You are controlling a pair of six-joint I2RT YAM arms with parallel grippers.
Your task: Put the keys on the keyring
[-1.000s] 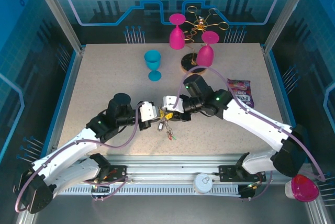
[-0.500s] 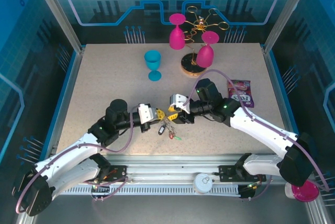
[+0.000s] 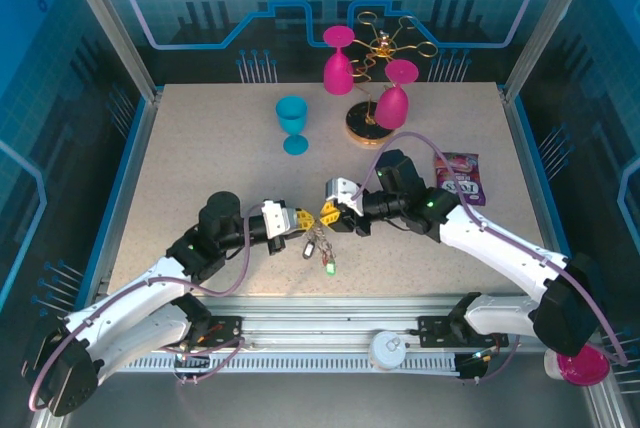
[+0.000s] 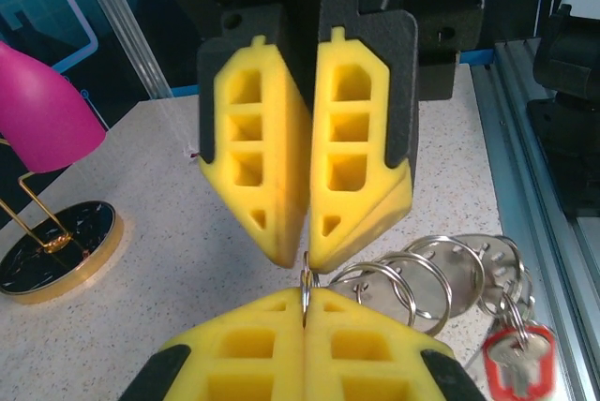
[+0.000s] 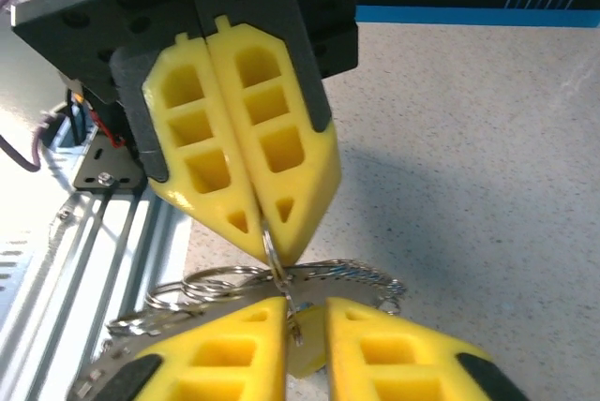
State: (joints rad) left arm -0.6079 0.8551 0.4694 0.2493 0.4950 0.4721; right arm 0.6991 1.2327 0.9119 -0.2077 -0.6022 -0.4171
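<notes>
While the tips meet over the near-middle worktop, left claw: pressed together, pinching keyring
right claw: tips almost closed on same keyring wire, facing left claw
keyring: thin wire held between both claws' tips
keys: bunch just near-side of the claws, green head nearest the robot in top view
red-headed key: at end of silvery rings
</notes>
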